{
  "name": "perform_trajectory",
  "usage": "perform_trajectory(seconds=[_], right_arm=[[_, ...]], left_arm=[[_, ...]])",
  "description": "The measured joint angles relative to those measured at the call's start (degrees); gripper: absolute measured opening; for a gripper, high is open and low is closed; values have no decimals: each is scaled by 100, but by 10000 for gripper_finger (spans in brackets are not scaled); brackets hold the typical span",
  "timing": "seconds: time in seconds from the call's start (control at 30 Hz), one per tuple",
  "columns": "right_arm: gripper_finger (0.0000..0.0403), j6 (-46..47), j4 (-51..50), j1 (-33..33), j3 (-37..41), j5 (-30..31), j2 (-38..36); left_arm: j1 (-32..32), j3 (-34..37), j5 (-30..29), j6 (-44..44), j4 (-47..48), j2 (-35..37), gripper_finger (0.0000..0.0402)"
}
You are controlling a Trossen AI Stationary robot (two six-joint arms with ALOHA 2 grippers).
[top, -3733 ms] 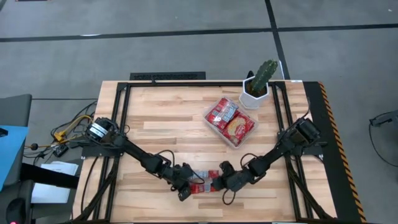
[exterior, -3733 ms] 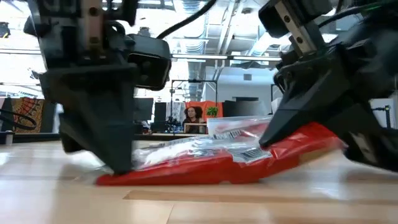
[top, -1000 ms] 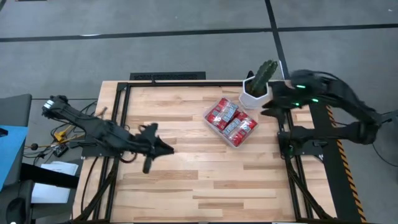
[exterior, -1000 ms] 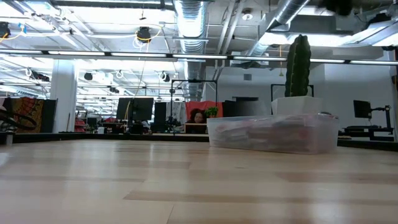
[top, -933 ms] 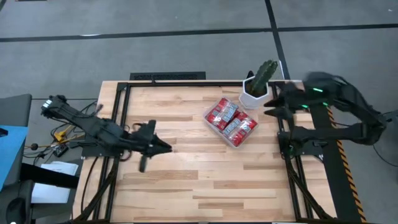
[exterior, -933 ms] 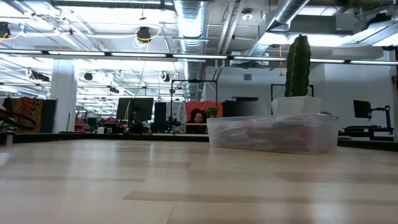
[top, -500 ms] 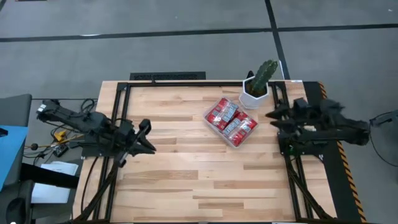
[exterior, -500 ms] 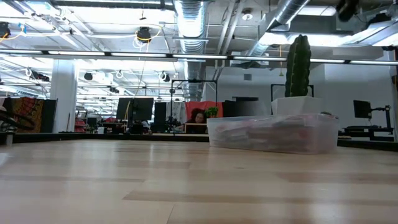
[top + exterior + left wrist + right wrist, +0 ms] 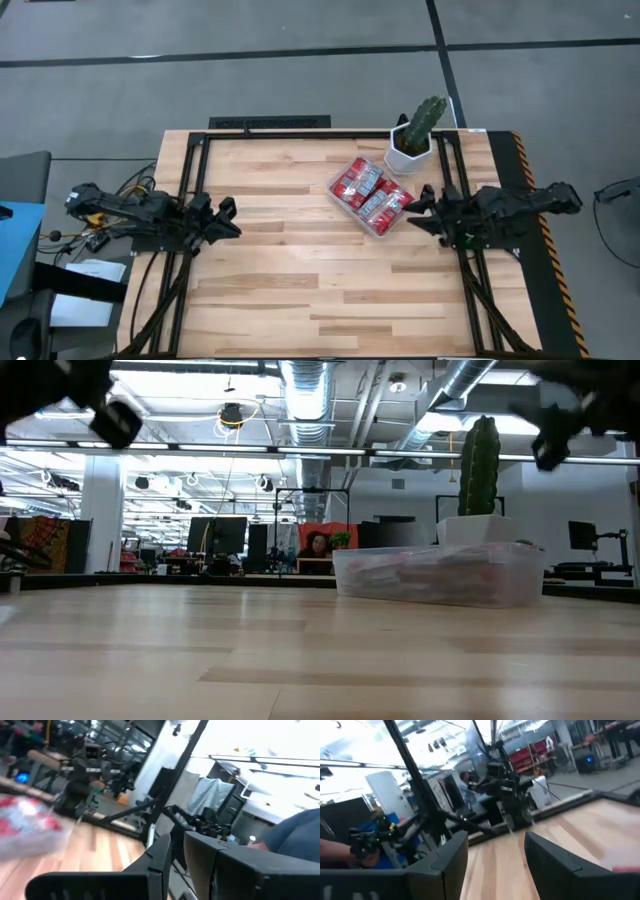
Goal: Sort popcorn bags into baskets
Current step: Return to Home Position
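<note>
Left gripper: we see it over the left edge of the desk, well apart from the bags, its fingers nearly closed with nothing between them.
Right gripper: it hangs at the desk's right side, just beside the basket; in the right wrist view its two fingers stand wide apart and hold nothing.
Popcorn bags: the red and white packets all lie inside the basket, overlapping one another, so we cannot count them surely. We see none on the bare wood.
Basket: a clear shallow tray sits turned at an angle a little right of the desk's middle, toward the far edge. In the low view its wall shows the packets dimly through it.
Cactus pot: a white pot with a green cactus stands just behind the basket.
Room: a person sits far off behind the desk.
</note>
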State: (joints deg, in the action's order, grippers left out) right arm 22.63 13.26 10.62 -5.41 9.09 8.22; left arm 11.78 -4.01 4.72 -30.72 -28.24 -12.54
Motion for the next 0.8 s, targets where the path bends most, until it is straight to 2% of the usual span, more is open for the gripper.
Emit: perform_trajectory(seconds=[0.07, 0.17, 0.27, 0.53, 0.6, 0.8], right_arm=[[215, 23, 35, 151, 261, 301, 0], [212, -2, 59, 305, 487, 553, 1], [210, -83, -264, 334, 487, 699, 1], [210, -194, -488, 195, 490, 735, -1], [212, 16, -540, 191, 490, 735, 1], [215, 326, -671, 191, 492, 735, -1]], left_arm=[[0, 336, -132, -106, 88, 371, 43], [-3, 323, -320, -49, 1091, 862, 43], [-1, 339, -368, 157, 1507, 1228, 43], [-1, 343, -429, 762, 1705, 1183, 43], [1, 343, -539, 860, 1718, 1186, 43], [1, 347, -707, 404, 2013, 1186, 43]])
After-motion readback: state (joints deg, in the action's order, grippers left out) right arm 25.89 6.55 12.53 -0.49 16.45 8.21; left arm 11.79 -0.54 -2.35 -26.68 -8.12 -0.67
